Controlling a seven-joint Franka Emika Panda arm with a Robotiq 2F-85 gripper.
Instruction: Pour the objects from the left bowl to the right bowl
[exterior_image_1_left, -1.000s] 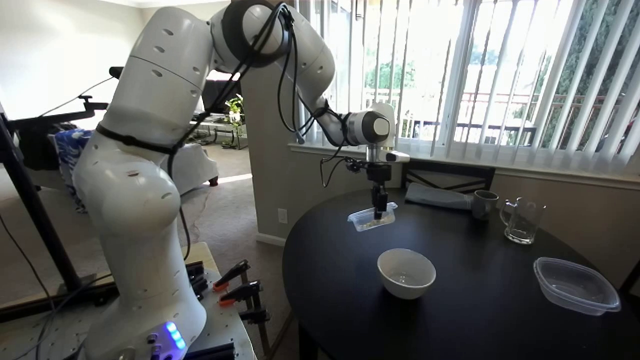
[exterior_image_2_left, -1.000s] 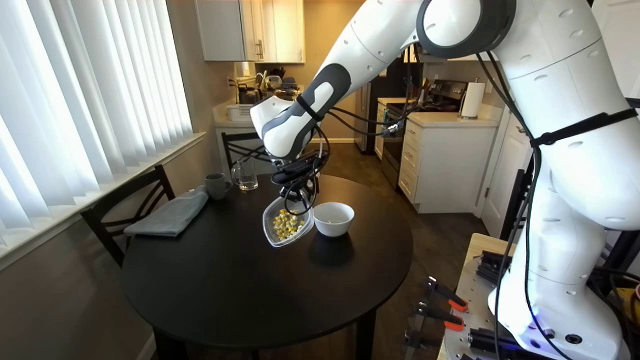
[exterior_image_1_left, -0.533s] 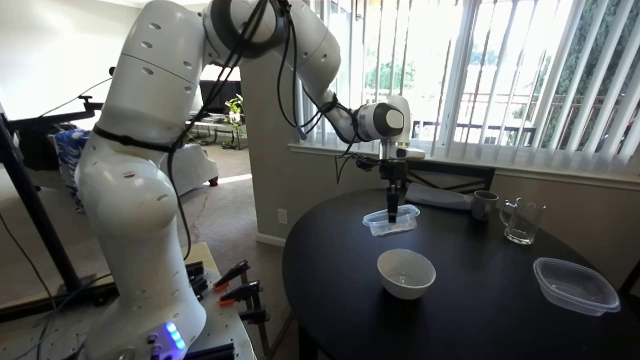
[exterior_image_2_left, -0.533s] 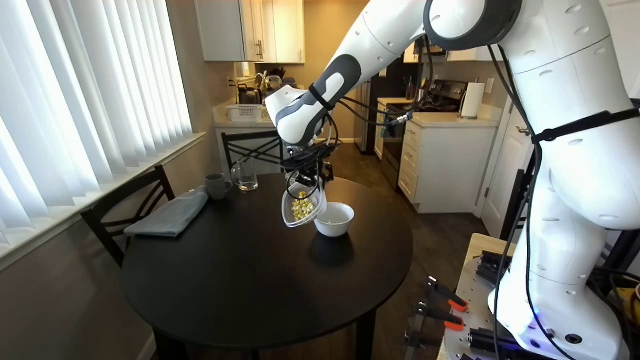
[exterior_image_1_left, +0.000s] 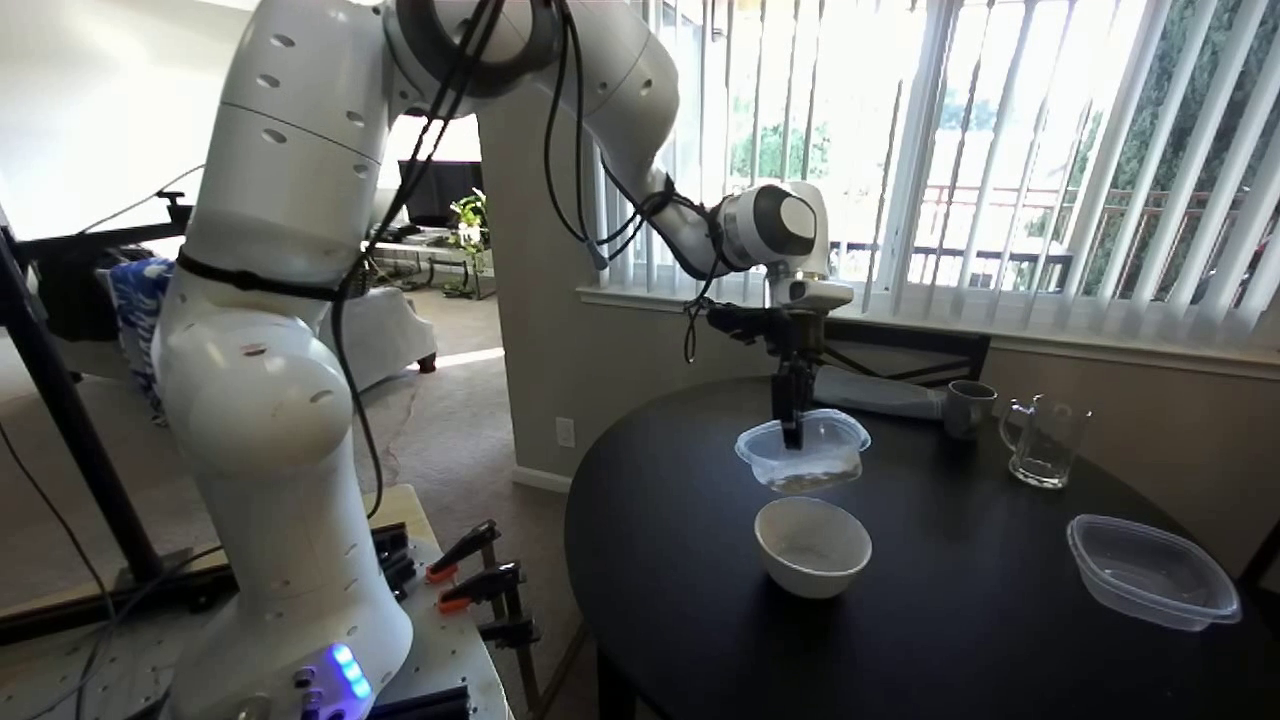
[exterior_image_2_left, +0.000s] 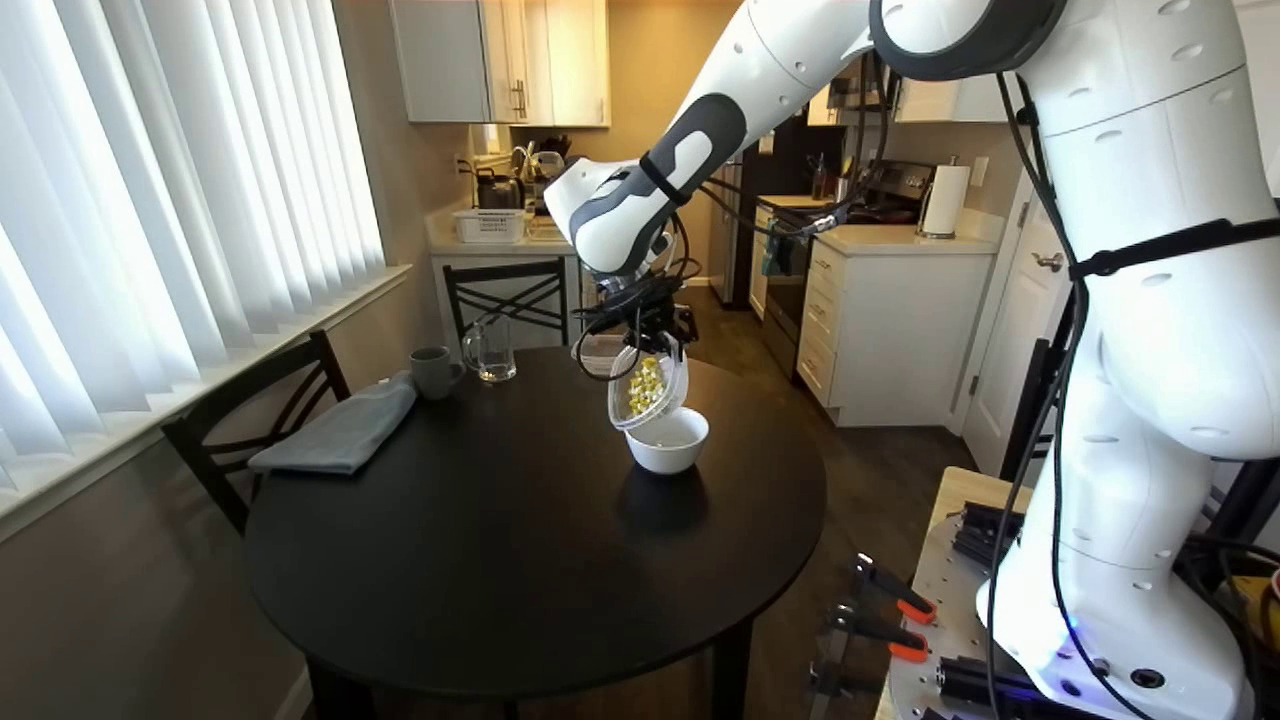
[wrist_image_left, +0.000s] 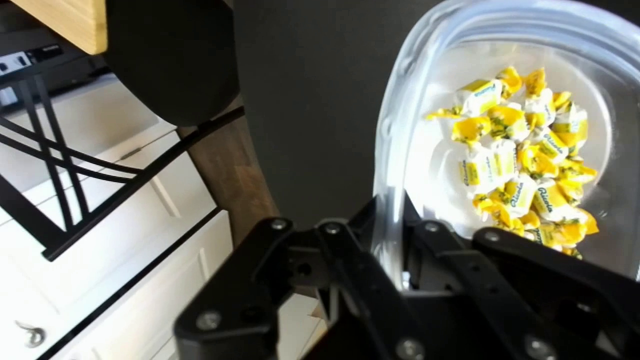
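Currently, my gripper (wrist_image_left: 391, 220) has its jaws drawn narrow on the side of a clear tub (wrist_image_left: 397, 125), one inside the wall and one outside. In the wrist view the tub spreads out to the right of the jaws, and its rim runs down between them. On its floor, also right of the jaws, lies a pile of candies (wrist_image_left: 532, 165) in yellow and white twisted wrappers; several read "Ricola". In both exterior views I have the tub tilted and raised off the table (exterior_image_1_left: 950, 640), which is round and black, with the candies inside it, lower than the jaws.

In an exterior view the bowl (exterior_image_2_left: 665, 460), plain white, stands upright on the table, below the jaws and near them. The tub's lower edge overlaps the bowl's rim there; I cannot tell whether the two touch.

Well to the right of the jaws, in an exterior view, a second tub (exterior_image_1_left: 1150, 608), also clear, sits on the table. Behind the jaws in that same view lies a folded cloth (exterior_image_1_left: 885, 396), with a grey mug (exterior_image_1_left: 968, 412) by its end. A glass mug (exterior_image_1_left: 1045, 450) stands near the grey one, farther from the jaws.
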